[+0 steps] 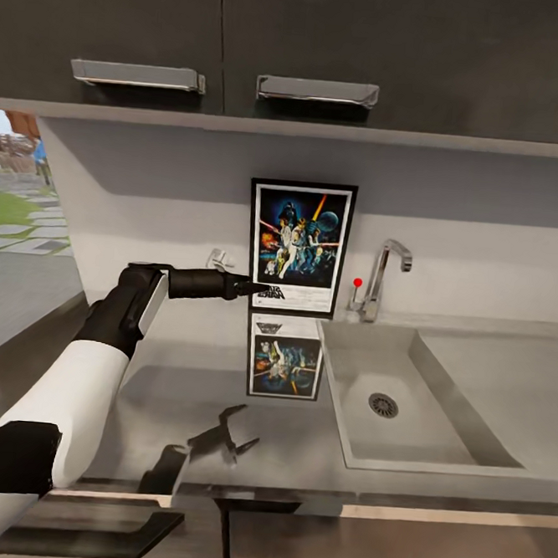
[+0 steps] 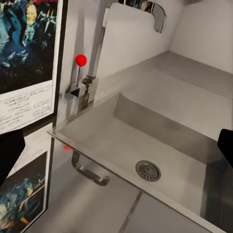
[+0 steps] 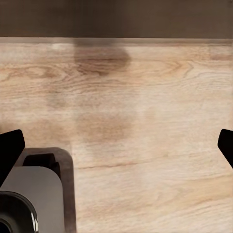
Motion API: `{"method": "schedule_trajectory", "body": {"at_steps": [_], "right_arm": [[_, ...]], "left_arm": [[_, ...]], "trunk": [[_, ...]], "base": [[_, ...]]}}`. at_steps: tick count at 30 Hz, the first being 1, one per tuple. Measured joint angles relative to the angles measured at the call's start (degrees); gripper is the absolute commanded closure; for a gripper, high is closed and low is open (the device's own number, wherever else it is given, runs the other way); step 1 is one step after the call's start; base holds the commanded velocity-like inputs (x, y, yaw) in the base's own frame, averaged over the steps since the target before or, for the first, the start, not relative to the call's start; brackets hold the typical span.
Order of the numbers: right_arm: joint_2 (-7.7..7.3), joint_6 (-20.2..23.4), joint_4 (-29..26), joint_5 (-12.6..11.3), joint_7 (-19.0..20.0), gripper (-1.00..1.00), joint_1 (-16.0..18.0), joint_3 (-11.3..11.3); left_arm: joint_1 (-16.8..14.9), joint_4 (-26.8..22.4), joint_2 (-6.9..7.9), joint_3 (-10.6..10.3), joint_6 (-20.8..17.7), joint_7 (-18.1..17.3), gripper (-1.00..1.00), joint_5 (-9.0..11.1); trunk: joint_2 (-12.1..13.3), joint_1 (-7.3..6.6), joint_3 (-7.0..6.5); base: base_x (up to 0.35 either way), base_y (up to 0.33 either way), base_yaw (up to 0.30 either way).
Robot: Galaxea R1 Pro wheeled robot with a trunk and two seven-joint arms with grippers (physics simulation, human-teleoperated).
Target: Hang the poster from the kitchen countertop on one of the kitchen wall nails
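Right gripper [image 3: 116, 141] hangs over wood floor, fingers wide apart, empty. On the kitchen countertop [image 1: 186, 389], left gripper [image 1: 257, 289] reaches to poster's lower left edge; fingers spread in wrist view, no grip evident. Poster [image 1: 299, 245] stands upright at counter's back edge against wall, left of tap [image 1: 382, 275]. Pickup not done; hanging left.

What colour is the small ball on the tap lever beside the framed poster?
Red: the ball tops the chrome tap's lever, clearest in the left wrist view.
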State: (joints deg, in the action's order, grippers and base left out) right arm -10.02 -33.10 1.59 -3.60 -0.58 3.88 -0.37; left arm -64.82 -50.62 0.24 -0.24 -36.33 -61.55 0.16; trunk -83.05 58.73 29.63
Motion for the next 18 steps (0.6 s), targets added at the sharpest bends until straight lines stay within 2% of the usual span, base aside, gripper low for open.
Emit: {"method": "schedule_trajectory", "body": {"at_steps": [5, 9, 10, 11, 15, 18], "right_arm": [[0.0, 0.02, 0.0, 0.0, 0.0, -1.0, 0.0, 0.0], [0.0, 0.06, 0.0, 0.0, 0.0, -1.0, 0.0, 0.0], [0.0, 0.09, 0.0, 0.0, 0.0, -1.0, 0.0, 0.0], [0.0, 0.1, 0.0, 0.0, 0.0, -1.0, 0.0, 0.0], [0.0, 0.16, 0.0, 0.05, 0.03, -1.0, 0.0, 0.03], [0.0, 0.18, 0.0, 0.07, 0.04, -1.0, 0.0, 0.03]], "left_arm": [[0.0, -0.15, -0.06, -0.06, -0.1, 0.22, -1.0, -0.02], [-0.33, -2.91, -0.14, -0.09, -0.94, 0.59, -1.0, -0.21], [-2.83, -3.49, -0.24, -0.1, -4.45, 1.15, -1.0, -0.24], [-4.72, -3.43, -0.27, -0.11, -6.24, 1.82, -1.0, -0.3], [-10.43, 0.31, -0.33, -0.13, -8.43, 3.39, -1.0, -0.35], [-15.59, 6.01, -0.35, -0.12, -8.99, 3.87, -1.0, -0.33]], "trunk": [[0.0, 0.01, 0.02], [0.0, 0.01, 0.26], [0.0, 0.0, 0.33], [0.0, 0.0, 0.42], [0.0, 0.0, 0.78], [0.0, 0.0, 1.06]], "base": [[0.012, 0.0, 0.0], [0.0, 0.0, 0.0], [0.0, 0.0, 0.0], [0.0, 0.0, 0.0], [0.0, 0.0, 0.0], [0.0, 0.0, 0.0]]}}
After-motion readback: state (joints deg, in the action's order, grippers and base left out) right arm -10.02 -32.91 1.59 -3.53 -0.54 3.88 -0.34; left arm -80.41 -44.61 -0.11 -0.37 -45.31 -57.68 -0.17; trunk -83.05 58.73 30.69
